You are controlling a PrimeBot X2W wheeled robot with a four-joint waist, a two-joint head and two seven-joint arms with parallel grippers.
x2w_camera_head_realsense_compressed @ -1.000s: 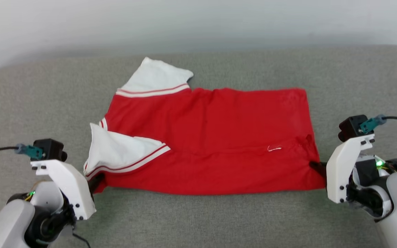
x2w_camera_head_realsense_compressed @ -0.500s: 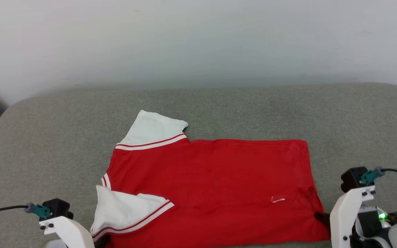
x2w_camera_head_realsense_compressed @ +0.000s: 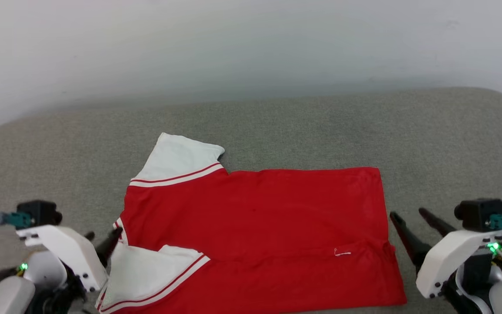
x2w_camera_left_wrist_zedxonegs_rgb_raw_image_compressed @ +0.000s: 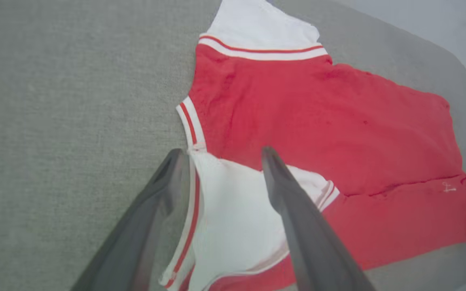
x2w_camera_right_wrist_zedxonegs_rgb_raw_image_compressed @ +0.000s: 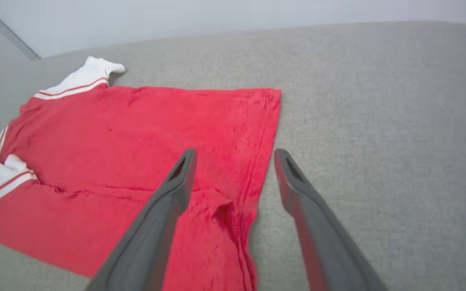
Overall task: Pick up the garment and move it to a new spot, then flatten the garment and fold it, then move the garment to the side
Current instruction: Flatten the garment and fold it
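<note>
Found left gripper (x2w_camera_head_realsense_compressed: 103,237) spread wide over the near white sleeve's edge. Saw the garment (x2w_camera_head_realsense_compressed: 255,218), a red jersey T-shirt with striped trim, folded plain face up on grey upholstery (x2w_camera_head_realsense_compressed: 277,122), long axis left-right, sleeves leftward. Found right gripper (x2w_camera_head_realsense_compressed: 408,213) spread wide beside the hem.

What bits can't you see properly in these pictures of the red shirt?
- Underside of the red T-shirt with white short sleeves: every view, covered by its own cloth.
- Its near-left corner: head view, cut off by the bottom edge.
- Folded-over white sleeve: left wrist view, partly behind the open left gripper.
- Shirt's near hem: right wrist view, partly behind the open right gripper.
</note>
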